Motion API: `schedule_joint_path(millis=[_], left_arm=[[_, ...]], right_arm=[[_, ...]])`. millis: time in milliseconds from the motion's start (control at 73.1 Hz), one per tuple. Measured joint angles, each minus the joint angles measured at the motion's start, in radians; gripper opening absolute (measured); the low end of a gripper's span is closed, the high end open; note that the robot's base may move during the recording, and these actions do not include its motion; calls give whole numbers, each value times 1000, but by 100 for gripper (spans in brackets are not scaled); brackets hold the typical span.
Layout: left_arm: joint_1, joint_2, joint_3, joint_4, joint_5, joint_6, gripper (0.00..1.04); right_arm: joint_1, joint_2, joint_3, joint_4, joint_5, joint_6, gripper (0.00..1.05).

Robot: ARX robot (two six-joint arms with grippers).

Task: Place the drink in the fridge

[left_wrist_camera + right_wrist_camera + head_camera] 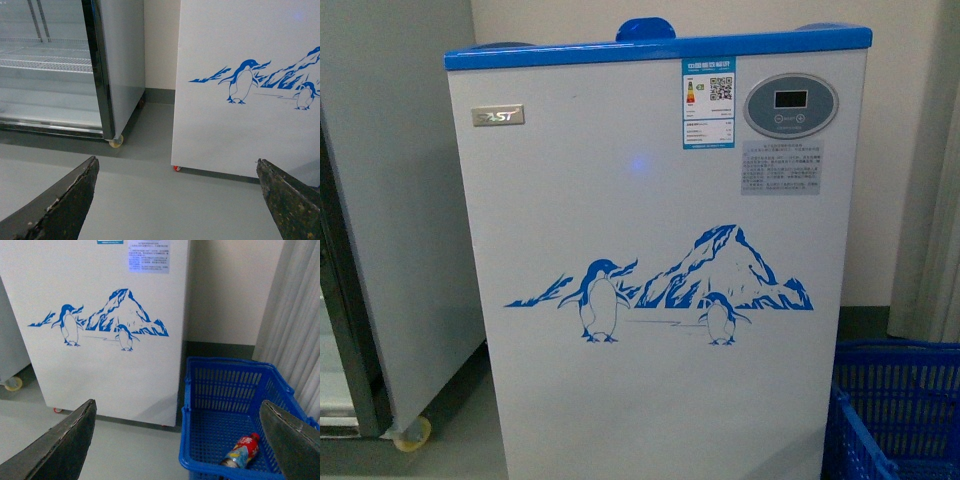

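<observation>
Grey floor (150, 200): bare between the left jaws. Ahead of the left jaws, fridge (650, 200) and cooler (120, 60) stand on castors, a gap between them. Ahead of the right jaws, basket (235, 385) sits just beside the fridge.

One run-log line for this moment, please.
stage: drink not yet grasped | drink: lying in blue basket, right of fridge | left gripper: open, empty | right gripper: open, empty

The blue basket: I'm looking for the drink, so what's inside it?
Only the drink shows, lying on its side on the blue basket floor. The right fingers hide one corner.
</observation>
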Motion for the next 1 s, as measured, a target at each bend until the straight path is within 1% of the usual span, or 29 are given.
schedule_joint_path(millis=[890,903,917,931,958,972,986,999], left_arm=[[0,0,0,0,0,0,97],[0,0,0,0,0,0,97],[0,0,0,0,0,0,97],[0,0,0,0,1,0,97],[0,0,0,0,0,0,97],[0,0,0,0,0,0,97],[0,0,0,0,0,0,97],[0,0,0,0,-1,0,97]], right_arm=[[0,1,0,0,2,0,98],[13,12,2,-9,49,10,98],[40,30,9,-35,152,31,98],[59,42,15,-53,199,37,98],[118,104,32,-101,394,83,98],[126,120,35,-107,432,88,98],[129,150,37,-113,491,97,98],[127,165,38,-116,516,107,98]])
